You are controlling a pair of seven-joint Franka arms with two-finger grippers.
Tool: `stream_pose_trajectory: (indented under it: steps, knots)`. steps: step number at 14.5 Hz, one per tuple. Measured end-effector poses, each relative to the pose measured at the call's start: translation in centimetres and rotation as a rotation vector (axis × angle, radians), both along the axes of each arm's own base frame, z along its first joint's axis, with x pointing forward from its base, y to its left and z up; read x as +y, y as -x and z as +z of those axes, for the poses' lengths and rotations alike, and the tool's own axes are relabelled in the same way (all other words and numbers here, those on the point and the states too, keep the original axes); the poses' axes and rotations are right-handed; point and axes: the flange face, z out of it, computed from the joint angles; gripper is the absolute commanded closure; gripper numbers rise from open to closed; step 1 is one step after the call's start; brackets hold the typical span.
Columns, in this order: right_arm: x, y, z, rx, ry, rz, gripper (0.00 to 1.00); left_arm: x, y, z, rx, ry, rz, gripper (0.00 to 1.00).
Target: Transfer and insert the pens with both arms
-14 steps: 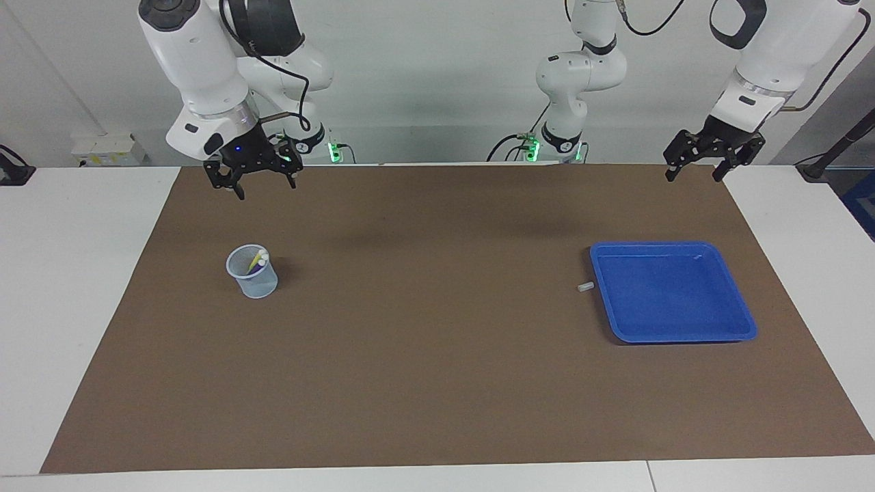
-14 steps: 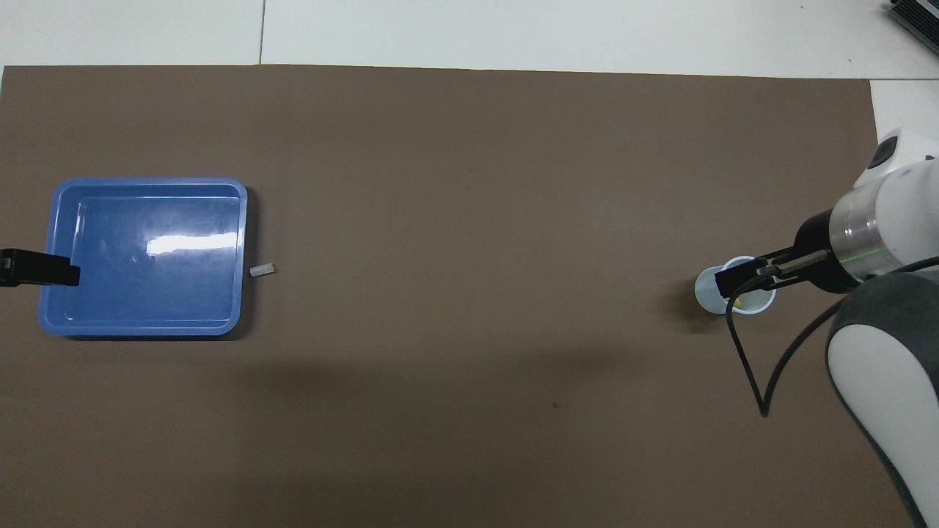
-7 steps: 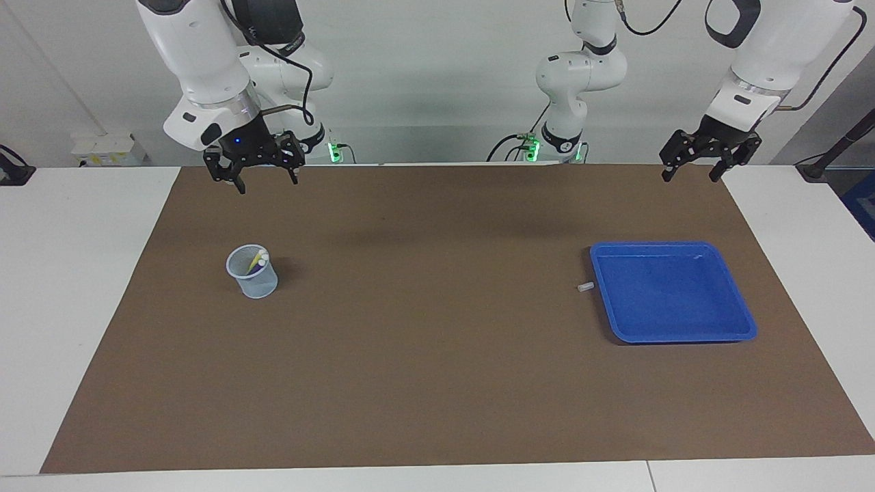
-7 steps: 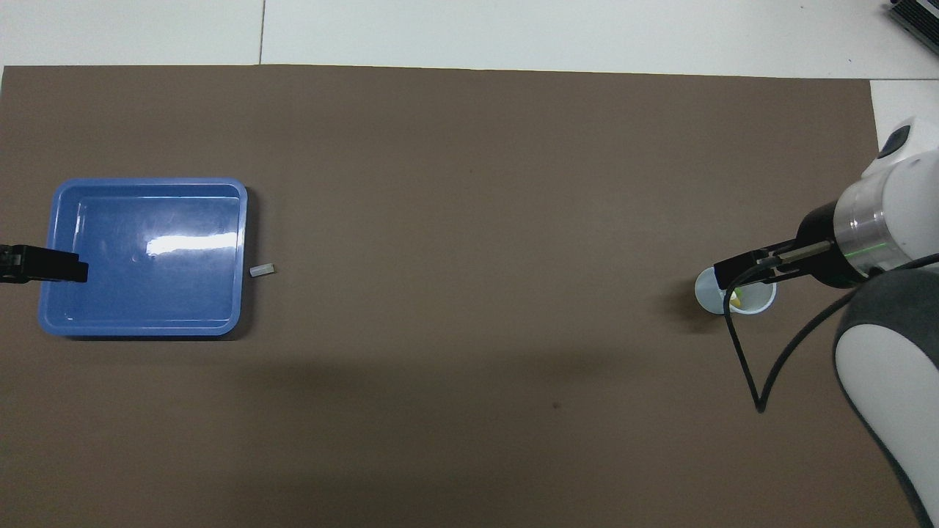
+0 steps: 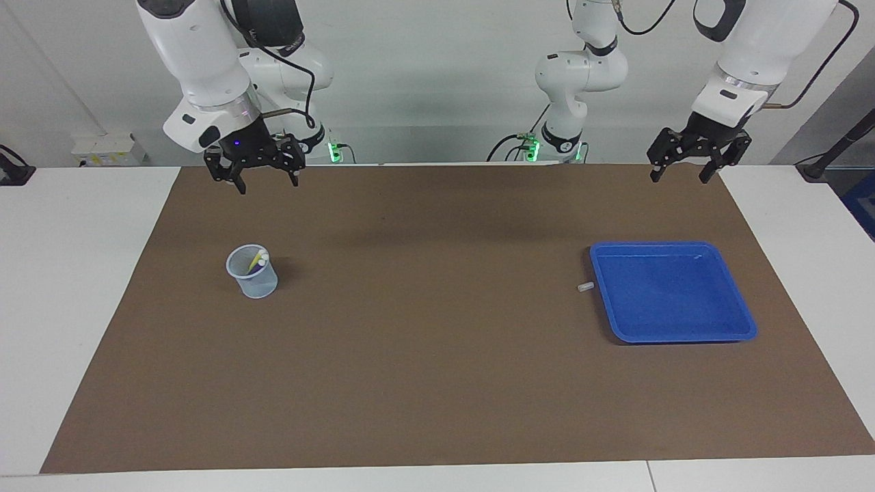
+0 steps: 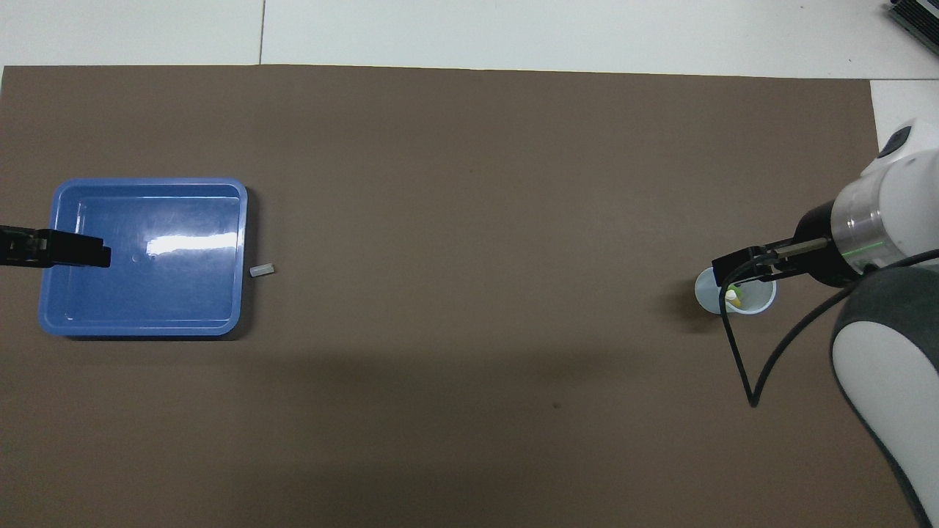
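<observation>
Pens (image 5: pixel 257 260) sat in the cup (image 5: pixel 253 273), tray (image 5: pixel 673 292) bare at three o'clock; right gripper (image 5: pixel 258 175) and left gripper (image 5: pixel 690 166) hung wide, holding nothing, so retreating straight up looked safest.

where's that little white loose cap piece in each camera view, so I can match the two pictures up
Facing view: the loose cap piece lies on the brown mat, right of centre, just left of the blue tray.
Overhead view: the same piece lies left of centre, just right of the tray.
Shared landmark: the tray, touching distance from the piece in both views but apart from it.
</observation>
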Motion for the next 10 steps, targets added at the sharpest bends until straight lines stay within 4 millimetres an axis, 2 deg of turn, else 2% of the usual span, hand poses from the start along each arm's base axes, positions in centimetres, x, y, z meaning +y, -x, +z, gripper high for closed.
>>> stream_pose_trajectory:
  steps: [6,10]
  knots:
    - [0.58,0.07,0.08,-0.001,0.001,-0.006,0.0,-0.12,-0.84,0.85,-0.003,0.005,0.004,0.0]
    - [-0.03,-0.05,0.25,-0.005,0.001,-0.022,0.0,-0.11,-1.0,0.66,0.0,0.004,0.004,0.0]
